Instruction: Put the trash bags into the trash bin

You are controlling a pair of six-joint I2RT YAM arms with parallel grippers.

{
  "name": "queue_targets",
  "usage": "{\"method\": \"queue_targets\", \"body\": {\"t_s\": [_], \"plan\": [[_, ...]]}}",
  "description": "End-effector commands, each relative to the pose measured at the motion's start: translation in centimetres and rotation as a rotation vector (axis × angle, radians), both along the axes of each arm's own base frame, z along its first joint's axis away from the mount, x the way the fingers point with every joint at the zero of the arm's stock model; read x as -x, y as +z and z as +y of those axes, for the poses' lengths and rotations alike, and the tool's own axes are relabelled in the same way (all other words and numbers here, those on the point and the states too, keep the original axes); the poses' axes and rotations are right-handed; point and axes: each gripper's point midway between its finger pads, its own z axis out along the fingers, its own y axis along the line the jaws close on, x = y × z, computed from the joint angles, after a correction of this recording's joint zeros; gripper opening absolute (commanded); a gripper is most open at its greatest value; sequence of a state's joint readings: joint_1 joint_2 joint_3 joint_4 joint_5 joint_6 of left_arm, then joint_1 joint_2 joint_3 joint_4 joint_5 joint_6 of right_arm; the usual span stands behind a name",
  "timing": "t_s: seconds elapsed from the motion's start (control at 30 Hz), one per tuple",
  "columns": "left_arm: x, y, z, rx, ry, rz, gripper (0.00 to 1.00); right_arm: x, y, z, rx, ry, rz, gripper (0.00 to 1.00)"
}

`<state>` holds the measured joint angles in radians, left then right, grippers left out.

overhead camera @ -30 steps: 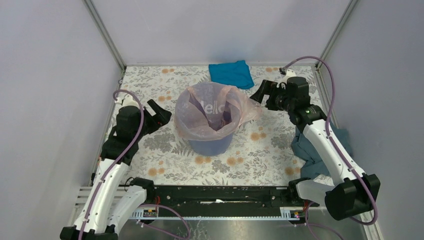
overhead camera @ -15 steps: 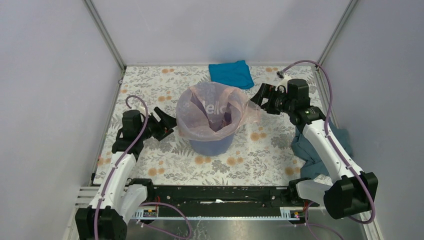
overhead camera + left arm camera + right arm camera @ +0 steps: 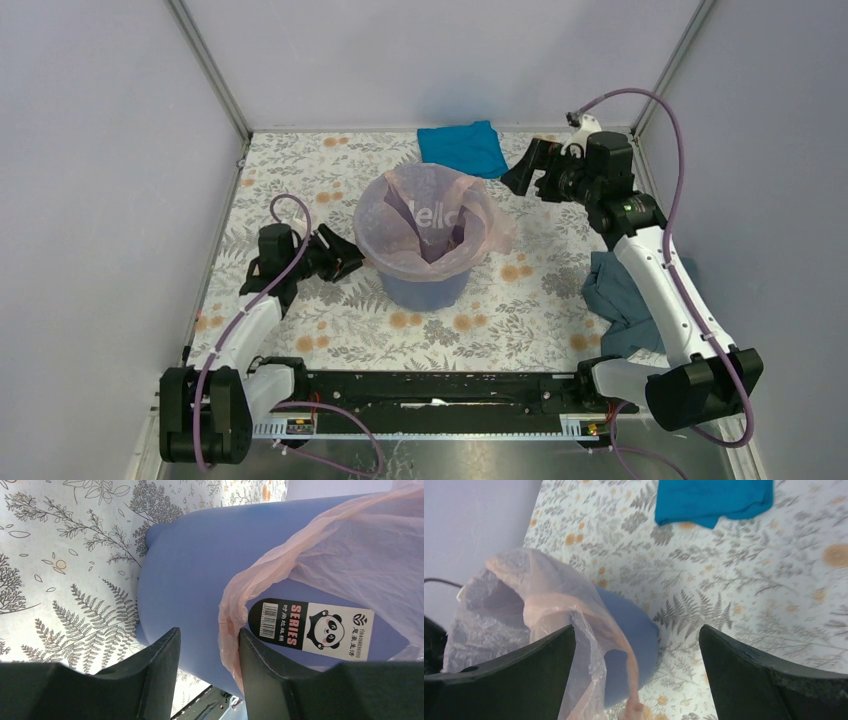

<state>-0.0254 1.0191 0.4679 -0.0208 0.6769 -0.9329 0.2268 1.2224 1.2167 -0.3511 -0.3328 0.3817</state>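
The lavender-blue trash bin [image 3: 425, 288] stands mid-table. The pale-pink trash bag [image 3: 425, 215] lines it, folded over the rim, with a flap hanging on the right side. My left gripper [image 3: 345, 262] is open and low at the bin's left wall. In the left wrist view the bin wall [image 3: 185, 570] fills the space ahead of the gripper [image 3: 209, 632], and the bag's hem [image 3: 227, 625] hangs against the right finger. My right gripper [image 3: 520, 175] is open wide and empty, up and back-right of the bin. Its view [image 3: 636, 628] shows the bag [image 3: 524, 595] and the bin [image 3: 631, 625] below.
A bright blue folded cloth [image 3: 462, 147] lies at the back, also in the right wrist view [image 3: 714, 497]. A grey-blue cloth [image 3: 625, 300] lies under the right arm. A panda label [image 3: 310, 630] is stuck on the bin wall. Enclosure walls stand close on both sides.
My left gripper dropped lower and moved in to the bin's left wall. My right gripper moved up, away from the bag's flap.
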Motion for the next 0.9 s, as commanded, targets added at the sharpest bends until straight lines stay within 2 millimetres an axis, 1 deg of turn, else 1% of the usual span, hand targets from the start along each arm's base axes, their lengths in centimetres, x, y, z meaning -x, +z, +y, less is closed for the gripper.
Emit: {"method": "queue_targets", "body": {"t_s": [0.0, 0.13, 0.17, 0.23, 0.33, 0.43, 0.5, 0.53, 0.7, 0.73, 0.77, 0.87], "plan": [[-0.6, 1.3, -0.3, 0.014, -0.027, -0.096, 0.47, -1.1, 1.4, -1.9, 0.086, -0.078, -0.042, 1.0], [-0.1, 1.1, -1.1, 0.089, -0.061, -0.08, 0.43, 0.5, 2.0, 0.4, -0.049, 0.031, -0.035, 1.0], [-0.1, 0.9, -1.1, 0.095, -0.061, -0.073, 0.42, 1.0, 1.9, 0.8, -0.075, 0.045, -0.024, 1.0], [0.0, 0.7, -1.1, 0.093, -0.061, -0.07, 0.41, 2.0, 1.0, 1.3, -0.118, 0.065, 0.005, 1.0], [0.1, 0.4, -1.1, 0.092, -0.058, -0.066, 0.41, 4.0, -1.0, 2.1, -0.185, 0.11, 0.053, 0.98], [0.4, -0.1, -1.2, 0.104, -0.054, -0.058, 0.4, 5.7, -2.5, 3.7, -0.301, 0.186, 0.098, 0.9], [0.6, -0.6, -1.5, 0.11, -0.058, -0.049, 0.39, 6.2, -3.5, 4.6, -0.36, 0.224, 0.125, 0.81], [0.7, -0.8, -1.7, 0.109, -0.059, -0.043, 0.39, 6.0, -3.6, 4.8, -0.367, 0.23, 0.115, 0.76], [1.4, -2.1, -3.3, 0.104, -0.076, -0.008, 0.38, 4.9, -7.0, 5.5, -0.379, 0.221, 0.161, 0.54], [1.5, -2.4, -3.5, 0.099, -0.076, -0.002, 0.38, 4.6, -8.0, 5.7, -0.38, 0.224, 0.181, 0.51], [1.5, -2.6, -3.5, 0.094, -0.073, 0.003, 0.37, 4.5, -8.6, 5.7, -0.38, 0.223, 0.189, 0.5], [1.8, -3.7, -3.2, 0.078, -0.051, 0.023, 0.36, 3.9, -10.9, 5.8, -0.363, 0.218, 0.213, 0.49]]}}
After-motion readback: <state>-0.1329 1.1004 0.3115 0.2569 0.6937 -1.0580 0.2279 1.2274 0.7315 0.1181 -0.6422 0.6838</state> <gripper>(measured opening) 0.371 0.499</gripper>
